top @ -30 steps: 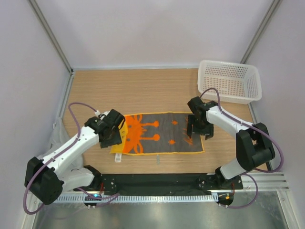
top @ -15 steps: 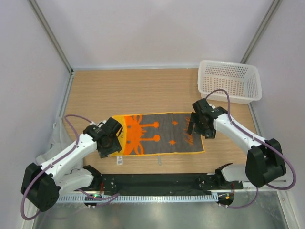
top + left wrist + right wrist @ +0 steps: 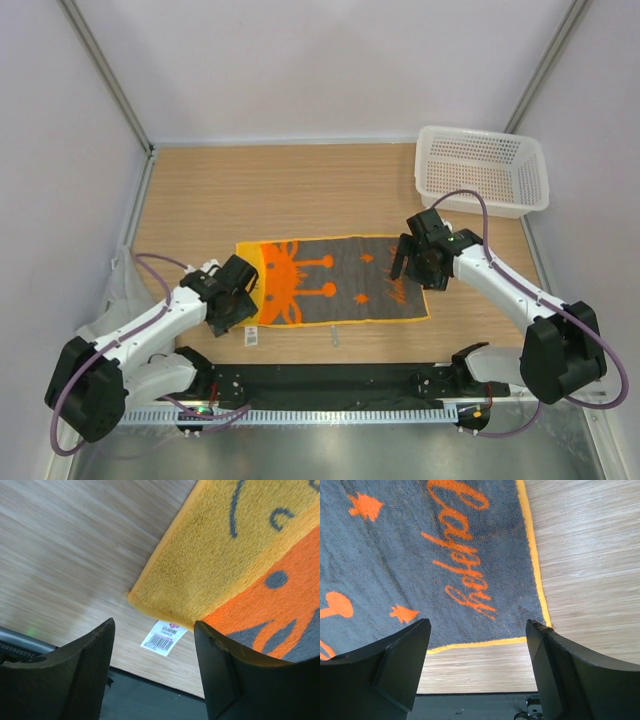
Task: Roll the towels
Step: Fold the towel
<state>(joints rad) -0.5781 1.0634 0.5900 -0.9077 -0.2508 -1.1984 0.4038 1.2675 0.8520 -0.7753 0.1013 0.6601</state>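
One towel (image 3: 335,280) lies spread flat on the wooden table: dark grey with orange figures, a yellow left end and a yellow edge. Its near left corner (image 3: 150,597) and white barcode tag (image 3: 164,637) show in the left wrist view. My left gripper (image 3: 238,308) hovers open just off that corner, with nothing between its fingers (image 3: 85,670). My right gripper (image 3: 418,272) stands open over the towel's right end (image 3: 470,570), its jaws spanning the near right corner and empty. A pale cloth (image 3: 122,290) hangs at the table's left edge; I cannot tell if it is a towel.
A white perforated basket (image 3: 480,170) stands at the back right of the table. A small pale scrap (image 3: 333,338) lies near the front edge, below the towel. The black base rail (image 3: 330,385) runs along the near edge.
My left gripper has drawn back off the towel's left end toward the near left and opened wider. The right gripper has barely moved and stays open. The towel lies flat.
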